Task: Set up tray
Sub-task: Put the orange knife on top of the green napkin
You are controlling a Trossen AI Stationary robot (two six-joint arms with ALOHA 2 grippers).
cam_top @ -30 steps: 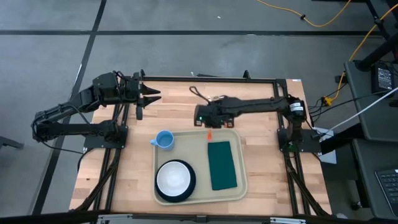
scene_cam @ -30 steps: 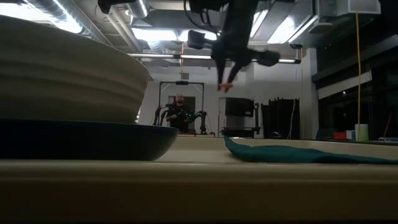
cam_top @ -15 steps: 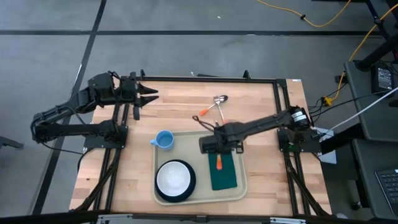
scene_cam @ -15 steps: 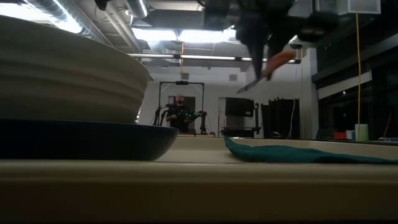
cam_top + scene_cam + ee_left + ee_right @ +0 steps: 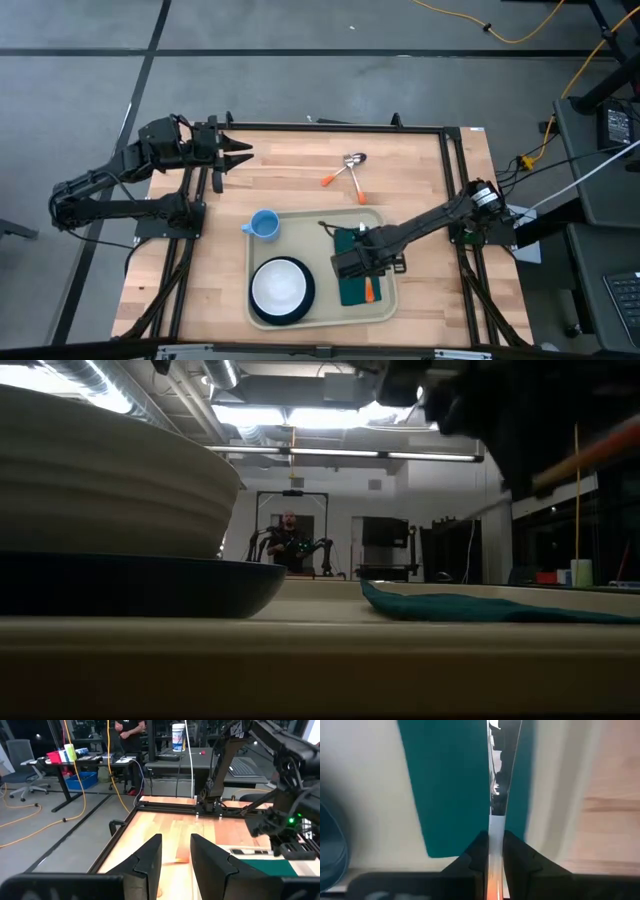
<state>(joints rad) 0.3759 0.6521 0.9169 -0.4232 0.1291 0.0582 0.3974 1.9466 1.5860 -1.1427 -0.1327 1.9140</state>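
Note:
The beige tray (image 5: 318, 232) lies at the table's near middle. On it are a dark green napkin (image 5: 354, 292), also in the right wrist view (image 5: 450, 785), and a white bowl (image 5: 279, 286) on a dark plate (image 5: 306, 300). A blue cup (image 5: 263, 225) stands at the tray's far left corner. My right gripper (image 5: 358, 272) hangs over the napkin, shut on an orange-handled piece of cutlery (image 5: 369, 291). My left gripper (image 5: 245, 152) waits open at the table's far left. My right gripper pinches the cutlery between its two fingers (image 5: 515, 852) on the metal shaft (image 5: 495, 827), just past the orange handle (image 5: 598, 450). The fingers come from above, pointing down. The cutlery is lifted clear over the napkin, tilted, with its metal end toward the far edge.
A spoon (image 5: 353, 158) and another orange-handled utensil (image 5: 360, 195) lie crossed on the bare wood beyond the tray. Dark frame rails (image 5: 450, 170) run along the table's sides. A person (image 5: 288, 525) stands far off in the room behind.
My right gripper has travelled from the table's far middle toward the near edge, carrying the orange-handled cutlery over the tray to above the napkin. With the arm moved off, the spoon and the other utensil on the wood now show.

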